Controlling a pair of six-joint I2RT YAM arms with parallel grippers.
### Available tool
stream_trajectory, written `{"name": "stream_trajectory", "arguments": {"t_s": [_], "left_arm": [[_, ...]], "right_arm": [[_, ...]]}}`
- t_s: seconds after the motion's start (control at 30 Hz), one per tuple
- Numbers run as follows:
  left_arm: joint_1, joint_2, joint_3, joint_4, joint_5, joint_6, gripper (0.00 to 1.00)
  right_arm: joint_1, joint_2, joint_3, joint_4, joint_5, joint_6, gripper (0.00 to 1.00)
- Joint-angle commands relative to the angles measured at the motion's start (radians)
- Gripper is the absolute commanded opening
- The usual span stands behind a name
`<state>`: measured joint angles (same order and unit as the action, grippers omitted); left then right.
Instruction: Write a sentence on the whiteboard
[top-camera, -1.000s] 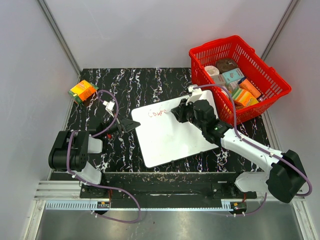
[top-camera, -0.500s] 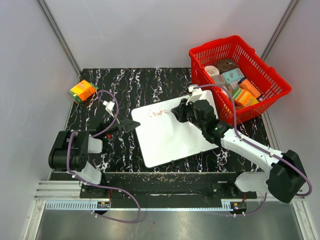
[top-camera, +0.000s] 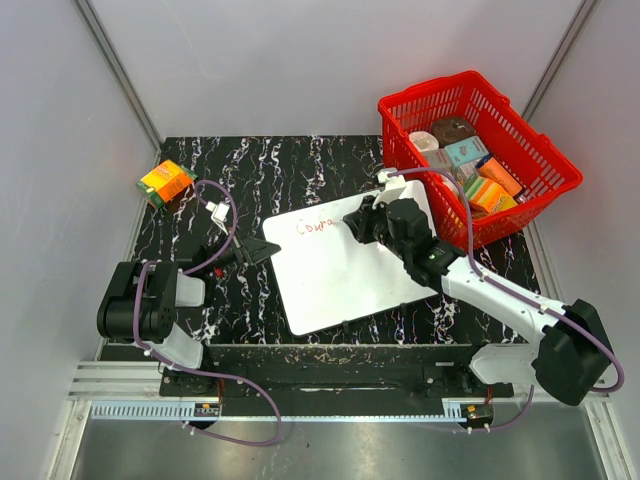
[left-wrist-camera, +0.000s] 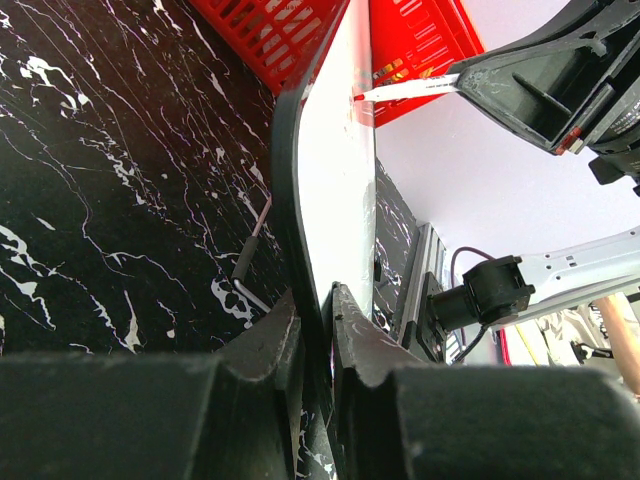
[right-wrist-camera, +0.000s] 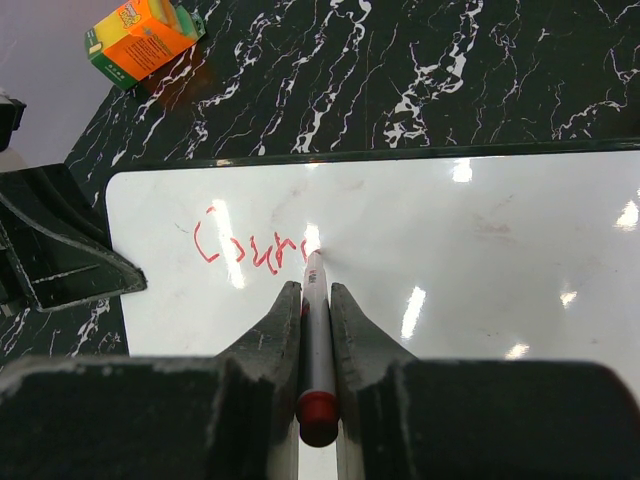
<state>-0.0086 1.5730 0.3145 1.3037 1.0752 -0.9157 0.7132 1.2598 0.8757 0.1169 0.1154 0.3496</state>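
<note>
The whiteboard (top-camera: 345, 262) is held tilted over the black marble table. Red marker letters (top-camera: 314, 226) reading roughly "Coura" run along its far left part; they also show in the right wrist view (right-wrist-camera: 250, 250). My right gripper (top-camera: 358, 222) is shut on a white marker with a red end (right-wrist-camera: 318, 340), its tip touching the board (right-wrist-camera: 480, 260) just right of the letters. My left gripper (top-camera: 268, 249) is shut on the board's left edge (left-wrist-camera: 300, 190), one finger (left-wrist-camera: 268, 335) under it and the other on top.
A red basket (top-camera: 540, 195) of boxes and packets stands at the far right, close to the board's corner. An orange and green carton (top-camera: 165, 182) lies at the far left of the table; it also shows in the right wrist view (right-wrist-camera: 140, 38). Grey walls close in the table.
The marker tip has moved slightly right along the first line, and the red writing has grown by about one letter. The left arm and the board have not moved.
</note>
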Motion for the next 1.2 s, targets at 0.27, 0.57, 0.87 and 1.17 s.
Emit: {"name": "stream_trajectory", "arguments": {"t_s": [0.27,0.57,0.87,1.17], "left_arm": [[-0.024,0.007,0.018,0.189,0.054,0.089,0.00],[-0.024,0.007,0.020,0.189,0.055,0.090,0.00],[-0.025,0.009,0.020,0.183,0.054,0.094,0.00],[-0.025,0.009,0.020,0.181,0.054,0.095,0.00]], "right_arm": [[-0.012,-0.014,0.008,0.017,0.021,-0.012,0.00],[-0.012,-0.033,-0.010,-0.005,0.007,-0.015,0.00],[-0.012,-0.045,-0.024,-0.019,0.009,-0.017,0.00],[-0.014,-0.083,-0.024,0.019,0.017,-0.020,0.00]]}}
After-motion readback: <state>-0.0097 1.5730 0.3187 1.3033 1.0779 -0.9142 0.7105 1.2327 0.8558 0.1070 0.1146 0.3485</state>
